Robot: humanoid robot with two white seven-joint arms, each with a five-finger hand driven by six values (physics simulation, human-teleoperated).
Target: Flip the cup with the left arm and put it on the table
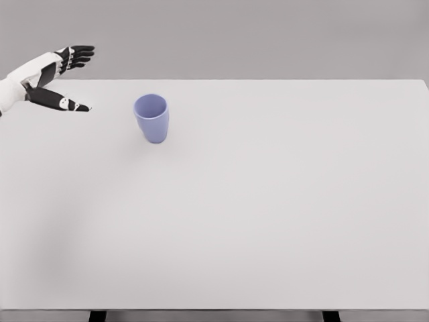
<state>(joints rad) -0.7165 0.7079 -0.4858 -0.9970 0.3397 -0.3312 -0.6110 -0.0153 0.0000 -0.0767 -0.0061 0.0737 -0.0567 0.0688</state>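
A light blue cup [152, 118] stands upright on the white table [268, 201], mouth facing up, in the far left part of the tabletop. My left hand [79, 77] hovers to the left of the cup, near the table's far left corner. Its black fingers [80, 54] are spread and the thumb points toward the cup. A clear gap separates the hand from the cup, and the hand holds nothing. The right arm does not show.
The table's far edge runs just behind the cup and hand. A plain grey wall lies beyond. Two dark table legs [98, 315] show under the near edge.
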